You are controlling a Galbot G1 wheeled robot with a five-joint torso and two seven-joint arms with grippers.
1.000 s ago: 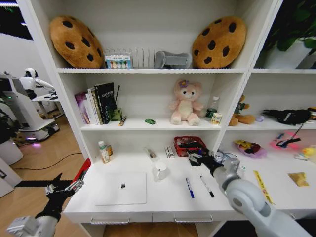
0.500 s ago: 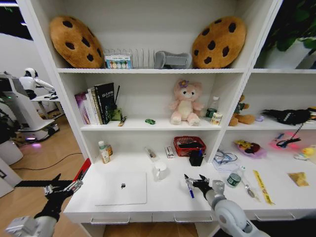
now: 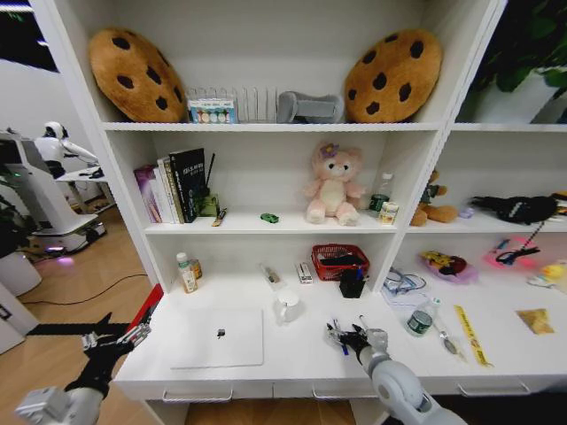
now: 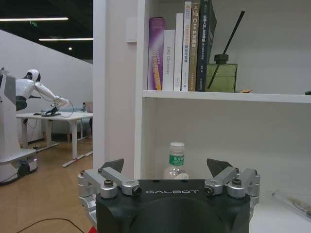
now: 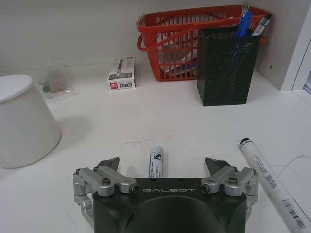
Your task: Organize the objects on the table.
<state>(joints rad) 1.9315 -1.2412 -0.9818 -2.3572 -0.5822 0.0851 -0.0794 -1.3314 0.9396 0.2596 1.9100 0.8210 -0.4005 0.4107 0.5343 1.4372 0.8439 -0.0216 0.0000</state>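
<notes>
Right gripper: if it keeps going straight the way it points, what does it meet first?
Probably the blue pen, lying between the open fingers of the right gripper; farther along that line stands the black mesh pen holder.

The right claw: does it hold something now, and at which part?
Nothing is held. The right claw is open over the table, with the blue pen lying between its fingers, untouched. The left claw is open and empty too.
</notes>
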